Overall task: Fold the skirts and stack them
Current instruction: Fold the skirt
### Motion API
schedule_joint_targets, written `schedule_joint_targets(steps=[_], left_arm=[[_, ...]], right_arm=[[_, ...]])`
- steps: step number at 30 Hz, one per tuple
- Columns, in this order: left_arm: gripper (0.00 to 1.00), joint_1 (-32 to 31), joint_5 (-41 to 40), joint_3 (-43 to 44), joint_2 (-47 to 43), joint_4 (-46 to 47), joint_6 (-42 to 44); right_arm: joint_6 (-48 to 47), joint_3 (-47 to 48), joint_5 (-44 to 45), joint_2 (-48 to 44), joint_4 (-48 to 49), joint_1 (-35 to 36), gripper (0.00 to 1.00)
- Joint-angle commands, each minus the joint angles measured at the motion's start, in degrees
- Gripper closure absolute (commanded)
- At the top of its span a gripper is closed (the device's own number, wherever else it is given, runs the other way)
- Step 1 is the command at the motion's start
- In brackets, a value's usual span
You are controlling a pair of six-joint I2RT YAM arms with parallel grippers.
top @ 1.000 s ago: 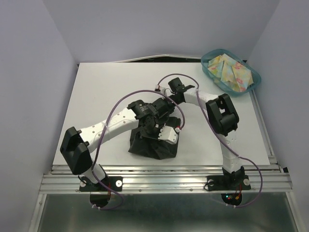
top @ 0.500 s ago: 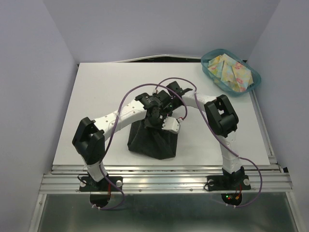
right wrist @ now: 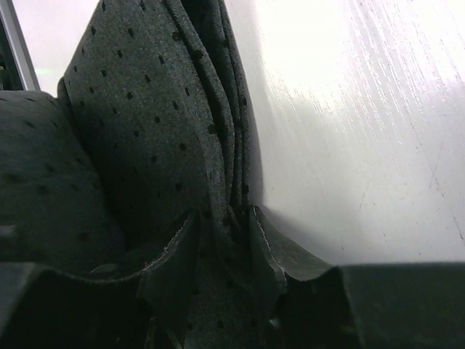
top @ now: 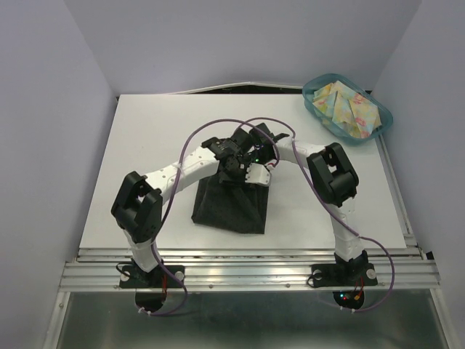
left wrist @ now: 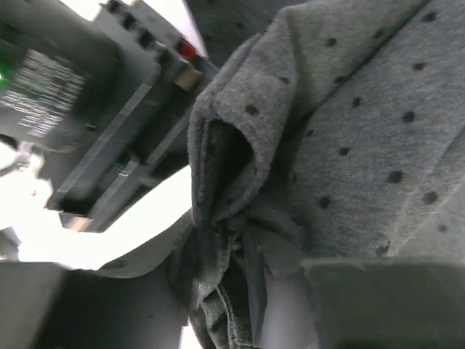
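Observation:
The dark charcoal skirt (top: 231, 207) lies in a trapezoid under both grippers, its lower edge resting on the white table (top: 160, 145) near the front middle. My left gripper (top: 231, 169) is partly open around its upper edge; the left wrist view shows grey dotted knit (left wrist: 349, 123) bunched between the jaws. My right gripper (top: 256, 156) is partly open around the same upper edge, right beside the left one; folds of dotted cloth (right wrist: 145, 131) run between its fingers. The yellow floral skirt (top: 347, 107) lies crumpled in the bin at the back right.
The translucent teal bin (top: 383, 118) stands at the table's back right corner. Purple cables loop over both arms. Grey walls close the table on the left, back and right. A metal rail (top: 247, 273) runs along the near edge.
The left gripper has moved away from the near edge, drawing the dark skirt from a crumpled lump into a flatter sheet. The left arm's elbow has swung farther back.

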Motion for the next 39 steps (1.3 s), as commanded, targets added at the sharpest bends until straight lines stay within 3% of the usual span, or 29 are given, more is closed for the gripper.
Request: schedule_joint_targets(steps=[1, 2, 10, 17, 20, 23, 26, 27, 30, 35, 39], left_arm=[[0.43, 0.13, -1.58, 0.51, -6.24, 5.41, -1.19], [0.31, 0.13, -2.11, 0.69, -7.03, 5.24, -1.46], [0.29, 2.93, -2.82, -5.44, -20.73, 11.11, -10.32], [0.01, 9.08, 4.47, -16.97, -30.06, 16.22, -27.19], [0.01, 12.42, 8.51, -18.29, -29.63, 17.63, -34.05], [0.02, 18.13, 15.87, -18.56, -27.70, 18.68, -38.61], [0.22, 22.18, 22.11, -17.69, -23.22, 18.07, -41.09], [0.33, 23.06, 24.06, -17.07, -21.90, 17.63, -42.32], [0.41, 25.44, 29.78, -17.68, -17.42, 17.63, -44.61], [0.36, 26.76, 33.13, -19.44, -15.48, 20.35, -46.46], [0.32, 27.20, 34.97, -19.88, -13.73, 21.58, -47.86]], right_arm=[[-0.13, 0.29, 2.34, -0.48, -1.20, 1.14, 0.60], [-0.13, 0.55, 3.30, -0.57, -1.20, 1.14, 0.60], [1.36, 5.20, 10.76, -0.31, -1.47, 1.14, 0.56], [5.67, 12.60, 16.22, -5.13, -1.73, -2.64, 0.42], [6.20, 11.29, 18.42, -9.87, -1.91, -3.25, 0.35], [5.06, 7.60, 18.26, -16.55, -3.65, -3.25, 0.35], [5.66, 4.96, 15.19, -21.04, -6.56, -3.25, 0.39], [6.19, 3.99, 12.83, -21.92, -7.87, -3.25, 0.39], [9.35, -2.06, 8.51, -25.52, -6.93, -2.73, 0.39], [9.54, -12.27, 7.80, -29.48, -3.49, -0.09, 0.37], [9.10, -14.91, 7.09, -30.19, -3.05, 2.20, 0.29]])
